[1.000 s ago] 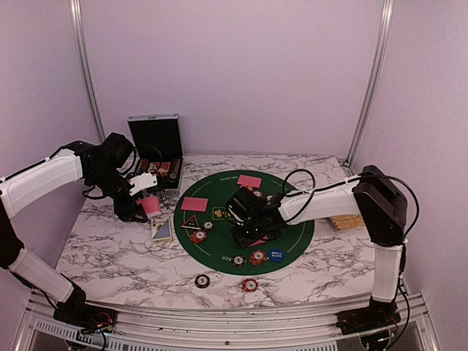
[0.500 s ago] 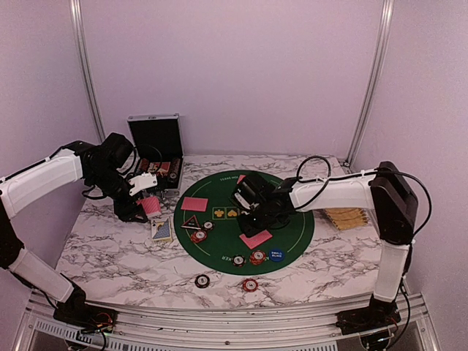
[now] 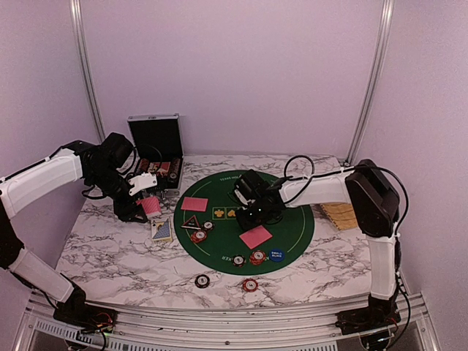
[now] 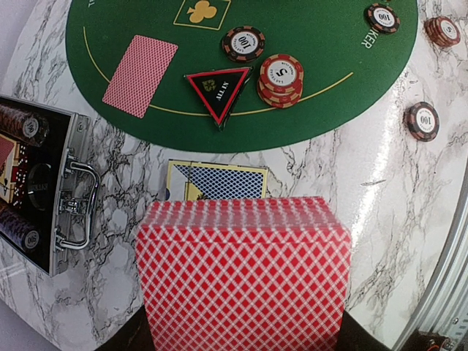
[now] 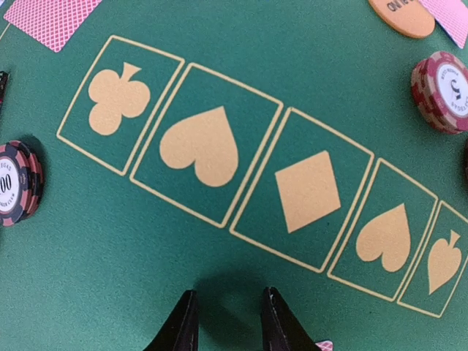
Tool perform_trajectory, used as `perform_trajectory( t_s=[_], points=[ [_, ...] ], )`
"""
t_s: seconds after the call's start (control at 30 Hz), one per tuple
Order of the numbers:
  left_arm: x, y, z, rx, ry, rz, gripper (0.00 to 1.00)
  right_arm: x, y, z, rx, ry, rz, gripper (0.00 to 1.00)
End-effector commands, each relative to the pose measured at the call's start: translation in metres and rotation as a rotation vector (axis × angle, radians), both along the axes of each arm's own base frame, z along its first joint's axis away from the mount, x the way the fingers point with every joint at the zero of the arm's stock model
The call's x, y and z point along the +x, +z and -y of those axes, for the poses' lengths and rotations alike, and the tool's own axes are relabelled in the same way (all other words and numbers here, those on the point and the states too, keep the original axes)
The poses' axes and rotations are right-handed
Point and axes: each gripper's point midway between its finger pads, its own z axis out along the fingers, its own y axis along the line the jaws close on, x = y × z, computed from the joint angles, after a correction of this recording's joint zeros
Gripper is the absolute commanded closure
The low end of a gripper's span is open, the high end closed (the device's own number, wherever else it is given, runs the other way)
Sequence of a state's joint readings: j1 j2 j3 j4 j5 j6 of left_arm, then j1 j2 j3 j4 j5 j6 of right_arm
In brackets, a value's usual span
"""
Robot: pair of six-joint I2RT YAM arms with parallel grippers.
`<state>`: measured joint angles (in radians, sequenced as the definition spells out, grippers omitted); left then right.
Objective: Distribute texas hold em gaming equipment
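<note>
Backing off: right gripper (image 3: 252, 212) has released a card (image 3: 255, 236), which now lies flat on the green mat (image 3: 296, 219) toward its near edge. The gripper hangs over mat centre, fingers slightly apart, nothing between. Left gripper (image 3: 145, 196) stays clamped on the deck (image 4: 245, 281) near the table's (image 3: 110, 248) left edge. One more seat dealt; probably more to go.

Pincer (image 5: 229, 294) held slightly parted over green felt (image 5: 146, 248), red chip stack (image 5: 446, 91) right, black chip (image 5: 16, 191) left, pink card (image 5: 51, 18) top-left
</note>
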<state>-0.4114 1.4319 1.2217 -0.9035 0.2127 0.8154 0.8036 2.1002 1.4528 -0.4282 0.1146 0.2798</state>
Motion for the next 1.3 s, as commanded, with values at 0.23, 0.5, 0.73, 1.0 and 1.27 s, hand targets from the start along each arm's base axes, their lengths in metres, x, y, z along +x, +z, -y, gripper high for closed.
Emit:
perform_trajectory(
  t_s=[0.23,0.5,0.73,1.0,1.27],
  points=[
    [0.001,0.011,0.003,-0.027,-0.005,0.008,1.00,-0.022,-0.015,0.037,-0.010,-0.047,-0.039,0.73],
    [0.002,0.011,0.004,-0.027,-0.005,0.007,1.00,-0.044,-0.014,0.053,0.016,-0.076,-0.069,0.74],
    [0.001,0.009,0.004,-0.026,-0.007,0.000,1.00,-0.056,-0.008,0.064,0.023,-0.088,-0.076,0.76],
    [0.000,0.009,0.005,-0.032,-0.010,-0.004,1.00,-0.055,0.010,0.061,0.038,-0.066,-0.060,0.77],
    [0.001,0.010,0.013,-0.072,-0.009,-0.032,1.00,-0.042,0.092,0.019,0.256,-0.037,-0.003,0.59]
  ],
)
